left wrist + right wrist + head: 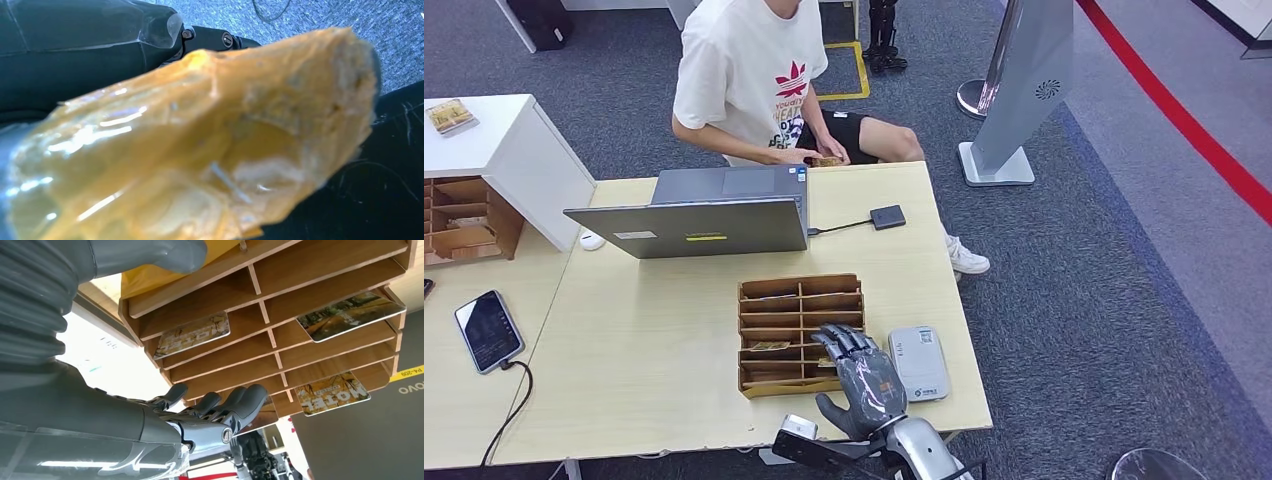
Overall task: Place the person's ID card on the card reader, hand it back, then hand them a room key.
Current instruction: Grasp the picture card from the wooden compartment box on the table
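My right hand [864,380] hovers over the near right corner of the wooden key rack [802,300], fingers spread and holding nothing. In the right wrist view its fingers [235,407] reach toward the rack's slots [320,270], where hotel key cards [192,334] [350,315] [332,392] lie. Two key cards show in slots from above. A white-grey card reader [919,362] lies just right of the hand. The seated person [754,70] holds a small card [827,160] at the table's far edge. A blurred amber shape [200,150] covers the left wrist view, so my left hand's state is unclear.
An open laptop [714,215] stands behind the rack, with a small black box [887,217] cabled to it. A phone [488,330] lies on the left table, a white mouse [591,240] beside the laptop. A white cabinet [494,150] stands at the left, a sign stand [1014,90] at the right.
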